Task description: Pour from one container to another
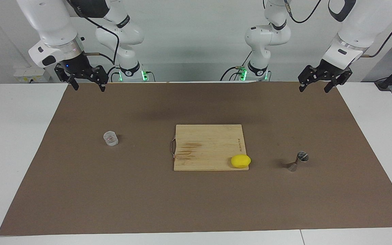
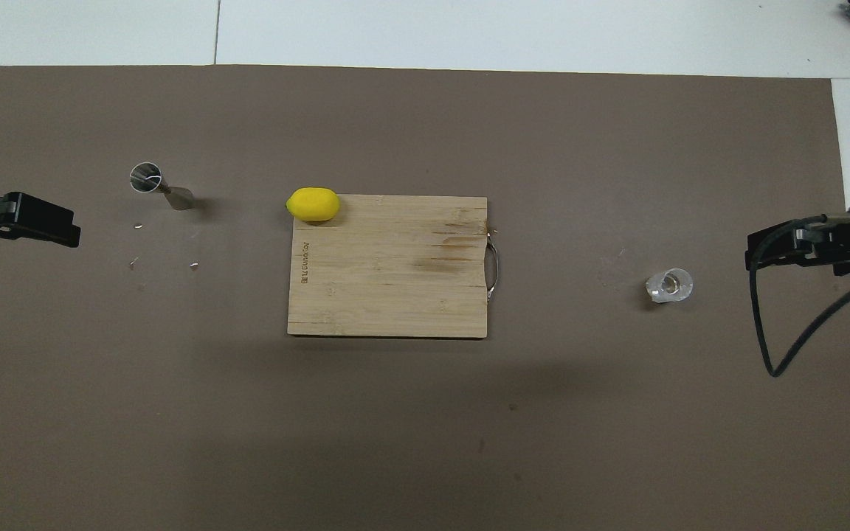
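- Brown paper covers a white table [image 1: 19, 143]; two white robot arms stand at its head against a pale wall.
- Right gripper [image 1: 86, 81] hangs high over the mat's edge by its own base, jaws released and holding nothing. Left gripper [image 1: 320, 81] hangs the same way at the other end, also released and empty. Both arms wait.
- Glass cup [image 1: 110, 138], short and clear, stands upright on the mat toward the right arm's end, well apart from everything else. Whether it holds anything I cannot tell.
- Metal jigger [image 1: 298, 161], silvery and hourglass-shaped, sits toward the left arm's end, a little farther from the robots than the cup. It appears to stand upright with its open mouth up, though from the facing side it reads as tilted, so I cannot be sure.
- Wooden cutting board [image 1: 209, 146] lies in the middle between them, with a yellow lemon [image 1: 240, 161] on its corner nearest the jigger.
- Nothing is started yet, I judge; the first step is picking up the cup.
- To do it well, the right gripper should come down around the cup's wall at mid-height, squarely, and close gently, since smooth glass may slip.
- Carry it level and high over the board, clear of the lemon.
- The jigger's mouth is small and its body light, so pour slowly, the cup's lip just above the mouth. The left gripper could steady its waist.
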